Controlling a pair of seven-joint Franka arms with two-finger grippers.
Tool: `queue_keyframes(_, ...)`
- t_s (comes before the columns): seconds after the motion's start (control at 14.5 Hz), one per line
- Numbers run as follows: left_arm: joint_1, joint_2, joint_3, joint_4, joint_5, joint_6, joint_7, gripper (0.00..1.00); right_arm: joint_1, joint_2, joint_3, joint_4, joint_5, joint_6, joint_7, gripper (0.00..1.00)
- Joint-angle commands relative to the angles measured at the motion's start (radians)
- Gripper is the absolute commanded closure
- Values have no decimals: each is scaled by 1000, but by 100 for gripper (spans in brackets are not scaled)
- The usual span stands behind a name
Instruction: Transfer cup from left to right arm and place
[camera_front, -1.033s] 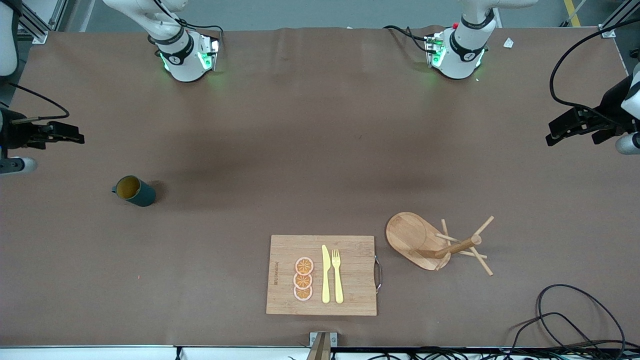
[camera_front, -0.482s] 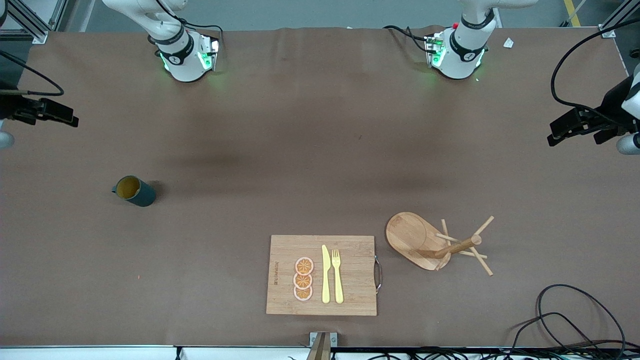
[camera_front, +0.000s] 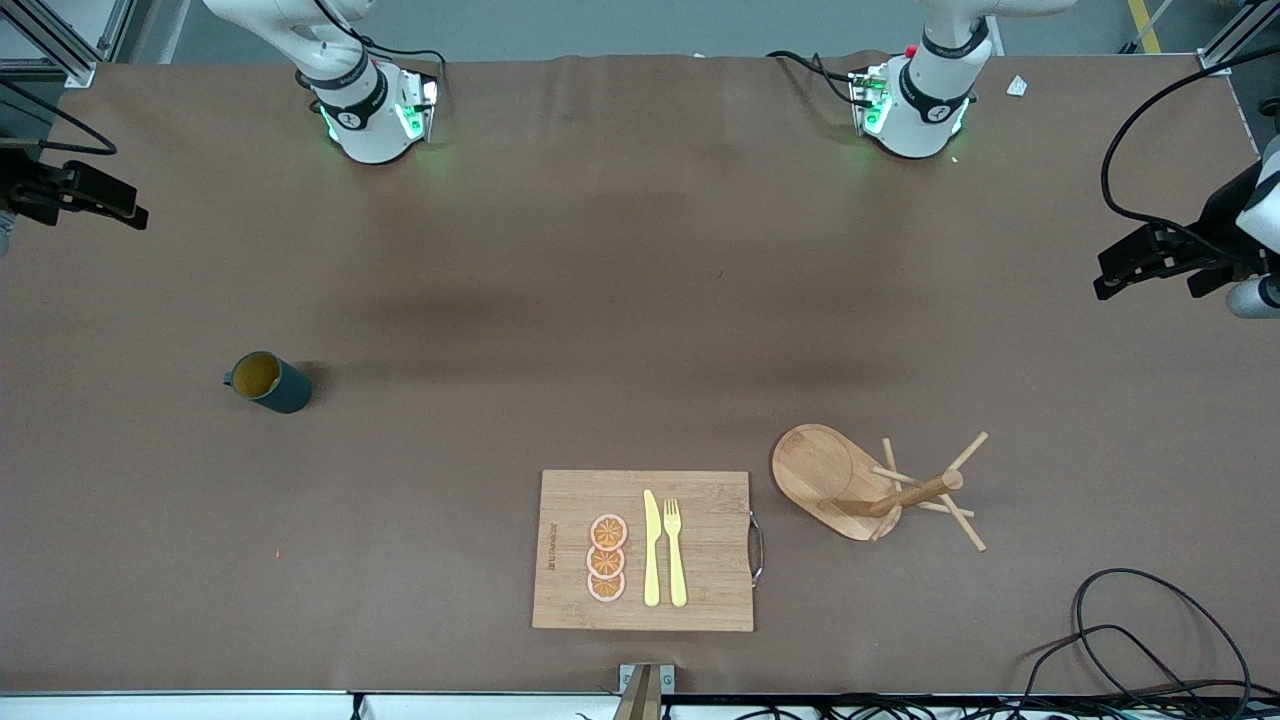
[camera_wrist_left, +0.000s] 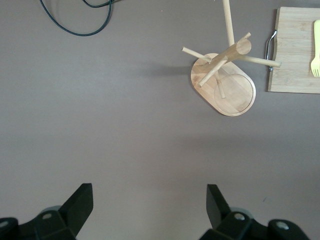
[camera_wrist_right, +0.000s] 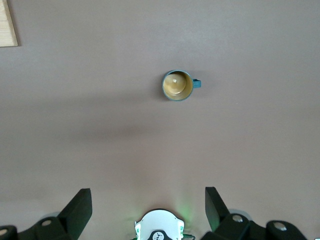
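1. Cup (camera_front: 268, 382): upright on the table (camera_front: 640, 300), toward the right arm's end, untouched.
2. Left gripper (camera_front: 1150, 262): fingers spread, empty, over its own end, well apart from the cup; a long cross-table reach risks knocking it over.
3. Right gripper (camera_front: 85, 195): spread, empty, still rising and drawing back toward its own end.
4. Peg rack (camera_front: 880, 490), cutting board (camera_front: 645, 550): possible snags under a low carry.

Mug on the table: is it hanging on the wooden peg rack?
No. The mug stands upright on the bare table toward the right arm's end, well apart from the peg rack, whose pegs carry nothing.
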Motion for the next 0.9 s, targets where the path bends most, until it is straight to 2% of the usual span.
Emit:
queue_keyframes(0.0, -2, 11, 3, 28, 19, -3, 17, 0, 1, -14, -2, -27, 0, -4, 15, 0)
queue_keyframes(0.48, -2, 12, 3, 28, 19, -3, 17, 0, 4, -103, -4, -107, 19, 43, 11, 0)
queue_keyframes(0.83, -2, 11, 3, 28, 19, -3, 17, 0, 1, -125, -5, -107, 16, 60, 3, 0)
